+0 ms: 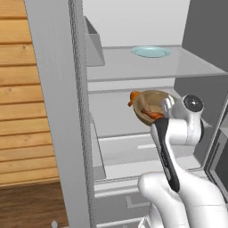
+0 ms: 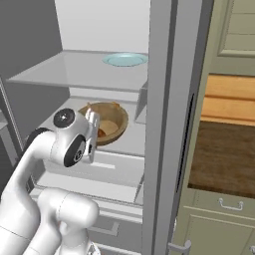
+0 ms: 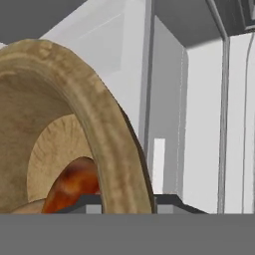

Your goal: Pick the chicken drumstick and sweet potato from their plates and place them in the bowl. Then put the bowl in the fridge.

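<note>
On the far left stands a wall of pale wooden planks (image 1: 26, 102), and just beside it the grey edge of the open fridge (image 1: 58, 111). Inside, an upper shelf (image 1: 147, 67) carries a pale blue dish (image 1: 150, 51) near its back. Below it, over the middle shelf (image 1: 111, 111), the wooden bowl (image 1: 149, 104) is tilted, its opening turned partly sideways in the left base view. Something orange-brown (image 1: 133, 99) pokes over the bowl's left rim, and another orange piece (image 1: 155, 116) lies low inside near the gripper; I cannot tell which is the chicken drumstick and which the sweet potato. The hand view shows a glossy orange-red lump (image 3: 74, 187) deep in the bowl, against its floor. The gripper (image 1: 164, 116) reaches the bowl's near rim from the right, and the jaws are closed on that thick rim, one finger (image 3: 172, 201) outside the wall and one inside. To the right of the fridge, in the right base view, green cabinets (image 2: 224, 219) flank a dark wooden desk (image 2: 224, 159).
</note>
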